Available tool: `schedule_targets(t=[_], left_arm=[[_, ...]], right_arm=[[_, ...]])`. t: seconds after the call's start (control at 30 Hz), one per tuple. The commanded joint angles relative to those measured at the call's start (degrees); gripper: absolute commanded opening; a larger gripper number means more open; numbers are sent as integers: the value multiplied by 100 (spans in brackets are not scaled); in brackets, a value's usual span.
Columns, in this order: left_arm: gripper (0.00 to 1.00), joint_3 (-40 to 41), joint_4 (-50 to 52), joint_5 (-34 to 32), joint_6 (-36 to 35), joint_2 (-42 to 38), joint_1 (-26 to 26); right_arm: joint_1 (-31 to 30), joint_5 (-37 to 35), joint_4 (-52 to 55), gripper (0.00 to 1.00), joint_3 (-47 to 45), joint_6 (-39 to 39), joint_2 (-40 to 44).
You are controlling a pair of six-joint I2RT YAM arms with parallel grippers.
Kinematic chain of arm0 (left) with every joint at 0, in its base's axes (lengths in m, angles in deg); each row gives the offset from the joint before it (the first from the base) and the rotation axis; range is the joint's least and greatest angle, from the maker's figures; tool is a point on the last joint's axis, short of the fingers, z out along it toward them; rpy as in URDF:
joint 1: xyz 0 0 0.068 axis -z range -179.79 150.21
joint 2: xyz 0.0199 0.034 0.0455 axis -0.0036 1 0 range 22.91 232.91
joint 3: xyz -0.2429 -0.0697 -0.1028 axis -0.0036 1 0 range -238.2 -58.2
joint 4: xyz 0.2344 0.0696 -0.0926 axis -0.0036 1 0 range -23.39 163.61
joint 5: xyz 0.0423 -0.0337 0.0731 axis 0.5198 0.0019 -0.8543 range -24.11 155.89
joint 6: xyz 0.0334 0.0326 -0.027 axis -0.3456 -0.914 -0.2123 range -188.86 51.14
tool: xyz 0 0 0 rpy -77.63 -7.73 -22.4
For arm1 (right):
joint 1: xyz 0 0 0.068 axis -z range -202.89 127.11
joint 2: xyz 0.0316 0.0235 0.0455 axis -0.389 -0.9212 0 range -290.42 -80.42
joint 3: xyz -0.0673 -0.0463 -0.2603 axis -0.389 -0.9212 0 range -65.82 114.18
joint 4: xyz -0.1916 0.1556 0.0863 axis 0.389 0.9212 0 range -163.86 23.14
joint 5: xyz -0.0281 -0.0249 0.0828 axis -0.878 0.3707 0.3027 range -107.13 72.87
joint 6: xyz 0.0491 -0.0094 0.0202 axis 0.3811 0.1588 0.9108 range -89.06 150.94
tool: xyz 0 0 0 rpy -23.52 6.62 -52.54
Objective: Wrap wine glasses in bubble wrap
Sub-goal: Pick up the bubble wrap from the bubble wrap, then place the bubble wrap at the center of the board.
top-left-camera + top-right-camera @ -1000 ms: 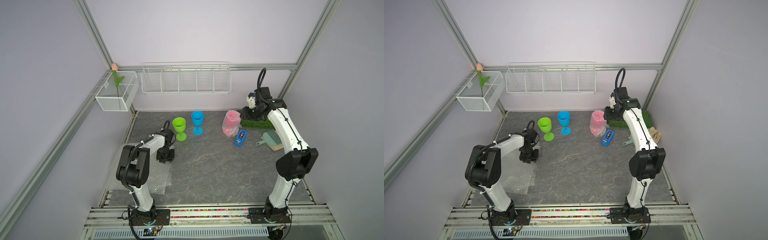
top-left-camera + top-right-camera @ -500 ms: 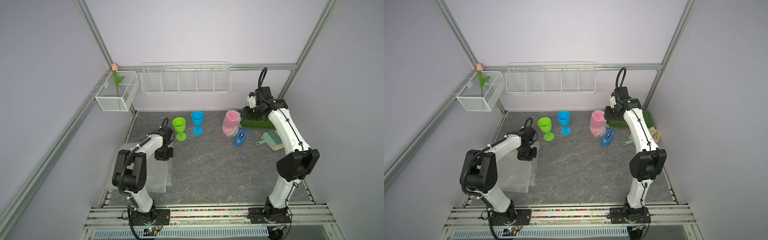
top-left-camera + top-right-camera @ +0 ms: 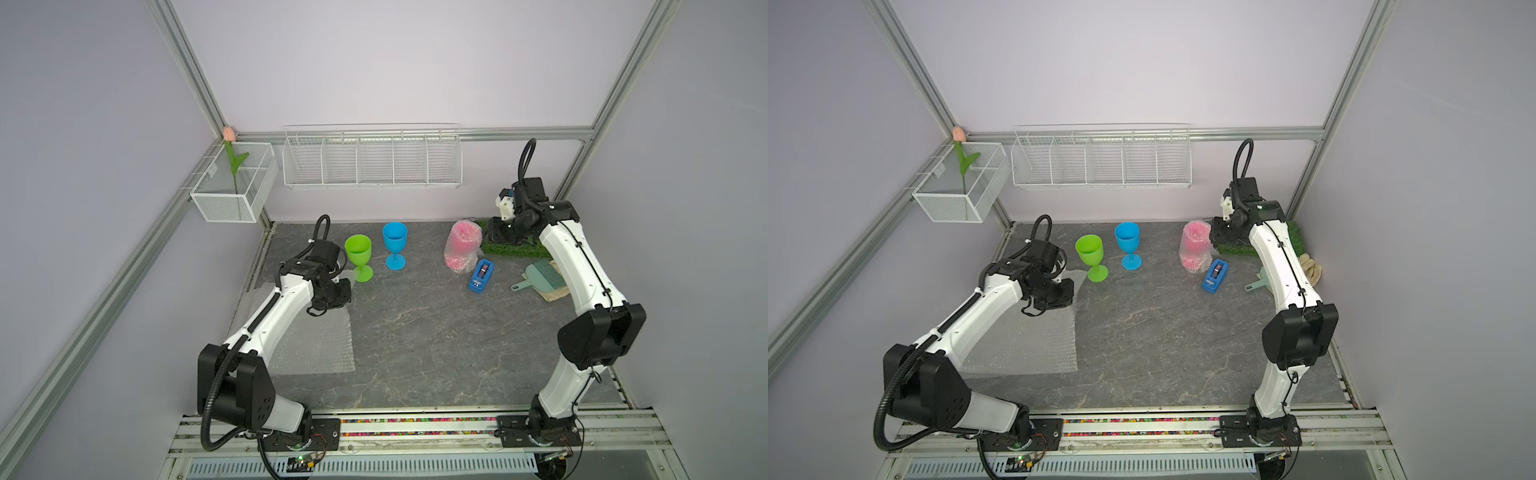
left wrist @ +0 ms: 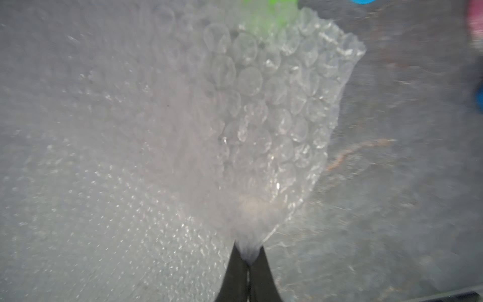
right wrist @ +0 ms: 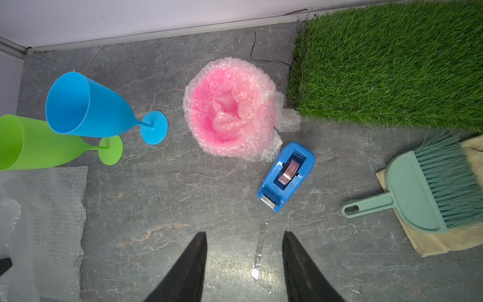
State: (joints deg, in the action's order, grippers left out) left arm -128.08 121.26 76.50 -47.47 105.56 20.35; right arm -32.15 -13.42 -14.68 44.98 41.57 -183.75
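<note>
in the last second your left tool point(image 4: 247, 258) pinched closed on the edge of the bubble wrap point(image 4: 274, 104) lying on the tabletop point(image 3: 436, 332) just beside the green glass point(image 3: 358, 251), so the sheet was ready to lift; your right tool point(image 5: 244, 240) hung with jaws apart, empty.

At three o'clock, the right arm point(image 3: 1283, 270) is hiding most of the dustpan point(image 3: 1256, 284); bubble wrap point(image 4: 274, 104) is blurring the green goblet point(image 4: 271, 2).
</note>
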Motion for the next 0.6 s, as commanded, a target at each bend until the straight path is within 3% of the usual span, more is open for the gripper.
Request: schedule_targets(t=[0.0,0.2,0.4,0.57], left_arm=[[0,45,-873,1119,914,-21,538],[0,-10,-2550,1450,2258,420,1493],[0,-286,-4077,1859,3286,1410,2102],[0,-1379,-3810,1777,3133,2489,2571]], right_arm=[[-24,-80,-91,50,-310,-39,307],[-7,-110,-164,50,-648,-69,475],[28,-90,-187,49,-830,-128,524],[36,-107,-182,49,-1033,-158,618]])
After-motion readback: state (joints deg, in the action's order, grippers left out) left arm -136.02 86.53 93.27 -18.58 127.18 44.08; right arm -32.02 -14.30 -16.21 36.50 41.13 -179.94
